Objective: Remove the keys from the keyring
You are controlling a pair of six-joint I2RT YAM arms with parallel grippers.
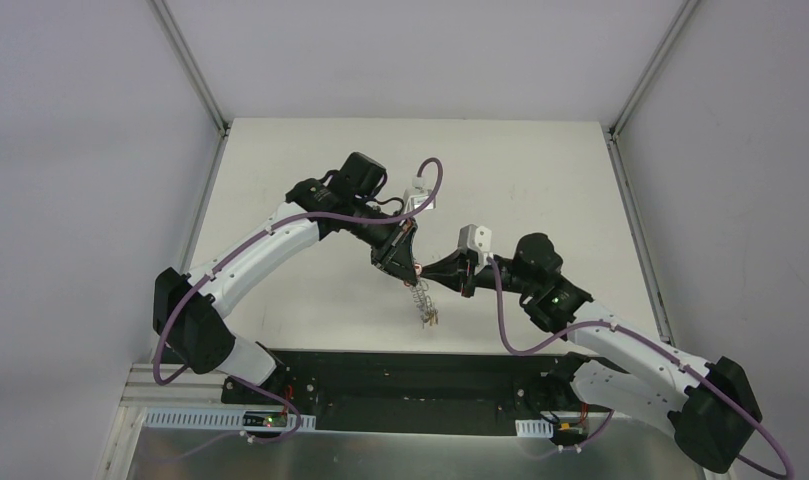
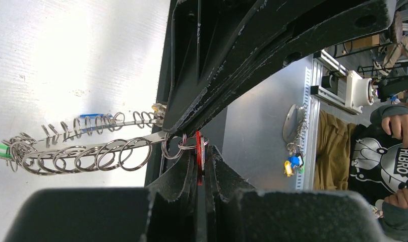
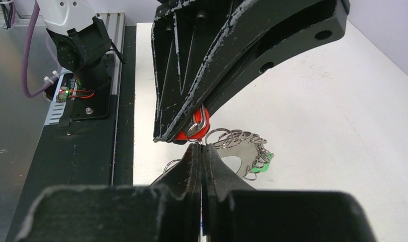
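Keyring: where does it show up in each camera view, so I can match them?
Top external: keyring hangs near picture centre.
Left wrist: keyring left of centre, stretched sideways.
Right wrist: keyring just right of centre, bunched up.
Shared landmark: red tag at its gripped end, in both wrist views; not made out from above.

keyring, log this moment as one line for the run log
left hand: shut on red-tagged key | right hand: shut on keyring | coils: dangling below both hands | green tag: at far end
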